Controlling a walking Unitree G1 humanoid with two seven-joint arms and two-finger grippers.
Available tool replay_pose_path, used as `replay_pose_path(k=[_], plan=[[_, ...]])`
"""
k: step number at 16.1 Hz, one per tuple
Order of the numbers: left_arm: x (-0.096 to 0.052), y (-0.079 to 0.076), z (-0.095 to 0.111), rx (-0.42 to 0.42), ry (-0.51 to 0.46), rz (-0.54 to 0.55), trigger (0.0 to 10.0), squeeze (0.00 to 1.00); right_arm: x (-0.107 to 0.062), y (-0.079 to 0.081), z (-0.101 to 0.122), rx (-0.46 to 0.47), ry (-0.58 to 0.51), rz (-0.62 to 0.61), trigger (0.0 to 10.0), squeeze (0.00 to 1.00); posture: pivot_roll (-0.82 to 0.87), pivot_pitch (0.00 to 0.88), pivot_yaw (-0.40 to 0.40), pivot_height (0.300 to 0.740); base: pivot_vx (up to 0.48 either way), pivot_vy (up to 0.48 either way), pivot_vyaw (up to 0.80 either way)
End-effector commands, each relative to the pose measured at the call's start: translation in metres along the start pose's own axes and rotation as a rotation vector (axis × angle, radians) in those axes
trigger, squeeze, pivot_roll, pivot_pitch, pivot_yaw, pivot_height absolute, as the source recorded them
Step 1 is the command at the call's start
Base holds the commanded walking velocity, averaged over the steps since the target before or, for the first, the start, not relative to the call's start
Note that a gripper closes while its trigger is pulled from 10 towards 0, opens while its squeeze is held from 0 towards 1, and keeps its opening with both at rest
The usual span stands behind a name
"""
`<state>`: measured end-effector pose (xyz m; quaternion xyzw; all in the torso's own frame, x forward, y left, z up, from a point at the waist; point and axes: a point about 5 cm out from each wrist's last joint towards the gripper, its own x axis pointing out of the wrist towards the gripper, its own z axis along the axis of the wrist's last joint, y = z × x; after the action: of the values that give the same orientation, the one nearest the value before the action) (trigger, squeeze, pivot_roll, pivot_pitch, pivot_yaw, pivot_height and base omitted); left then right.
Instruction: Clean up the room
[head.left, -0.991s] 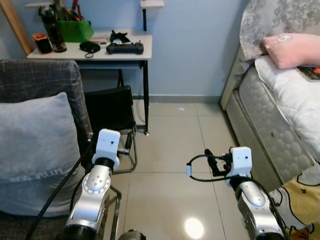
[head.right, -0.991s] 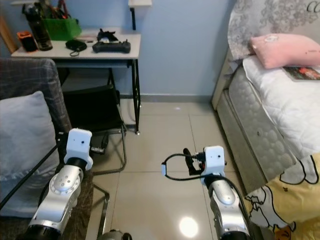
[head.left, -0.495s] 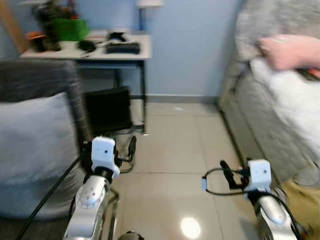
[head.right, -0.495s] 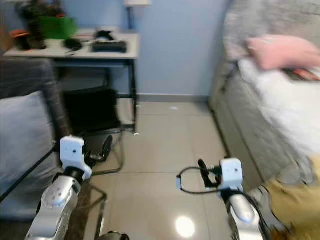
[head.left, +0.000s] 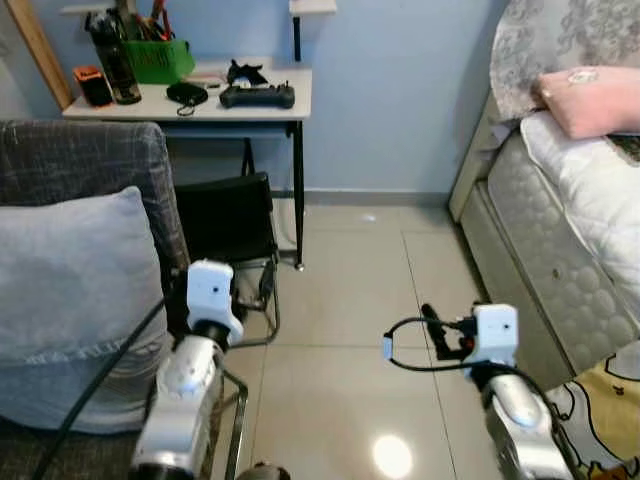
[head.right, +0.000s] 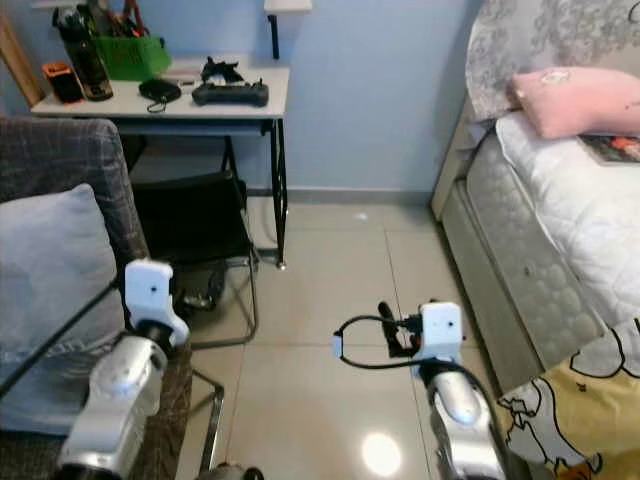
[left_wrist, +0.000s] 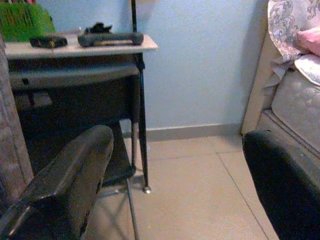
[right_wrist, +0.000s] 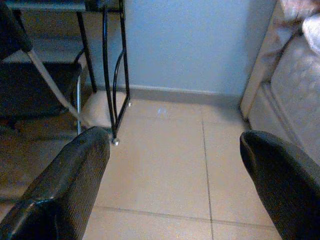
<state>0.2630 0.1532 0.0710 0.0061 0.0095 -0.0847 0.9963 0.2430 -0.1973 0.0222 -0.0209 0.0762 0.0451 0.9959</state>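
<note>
No legible writing anywhere. Left gripper (left_wrist: 175, 170) and right gripper (right_wrist: 175, 175) both raised over glossy beige tile floor (head.left: 340, 300); fingers spread apart, nothing held. Pink pillow (head.left: 590, 100) at the quilted bed (head.left: 560, 230) head end. Black controller (head.left: 257, 96) and green basket (head.left: 160, 60) on the white desk (head.left: 260, 108). Grey cushion (head.left: 75, 270) on the woven sofa.

Home bedroom: bed (head.left: 570, 230), pillow (head.left: 590, 98) (desk (head.left: 200, 105) opposite).

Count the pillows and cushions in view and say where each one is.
2. A large grey fabric cushion leans on the dark grey sofa at the robot's left; a pink pillow lies on the white bed at its right. Others may be hidden.
</note>
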Motion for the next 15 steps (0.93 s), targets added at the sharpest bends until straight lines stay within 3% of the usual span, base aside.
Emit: replay_pose_path(k=[1, 2, 3, 5, 15], plan=[[-0.001, -0.003, 0.003, 0.013, -0.004, -0.021, 10.0, 0.00, -0.002, 0.002, 0.010, -0.007, -0.042, 0.006, 10.0, 0.00, 0.04, 0.000, 0.020, 0.740, 0.000, 0.000, 0.00], [-0.005, -0.011, 0.003, 0.008, 0.009, -0.042, 10.0, 0.00, -0.021, 0.009, 0.007, -0.041, -0.017, 0.044, 10.0, 0.00, 0.04, 0.000, 0.006, 0.740, 0.000, 0.000, 0.00], [-0.007, -0.012, -0.002, 0.010, 0.026, -0.038, 10.0, 0.00, -0.029, 0.008, -0.001, -0.018, 0.024, 0.043, 10.0, 0.00, 0.04, 0.000, 0.001, 0.740, 0.000, 0.000, 0.00], [-0.005, -0.012, -0.004, -0.027, 0.021, 0.008, 10.0, 0.00, -0.028, 0.008, -0.003, 0.024, 0.034, 0.010, 10.0, 0.00, 0.03, 0.000, -0.001, 0.740, 0.000, 0.000, 0.00], [-0.004, -0.012, -0.004, -0.027, 0.018, 0.010, 10.0, 0.00, -0.026, 0.009, -0.002, 0.019, 0.035, 0.014, 10.0, 0.00, 0.03, 0.000, -0.004, 0.740, 0.000, 0.000, 0.00]])
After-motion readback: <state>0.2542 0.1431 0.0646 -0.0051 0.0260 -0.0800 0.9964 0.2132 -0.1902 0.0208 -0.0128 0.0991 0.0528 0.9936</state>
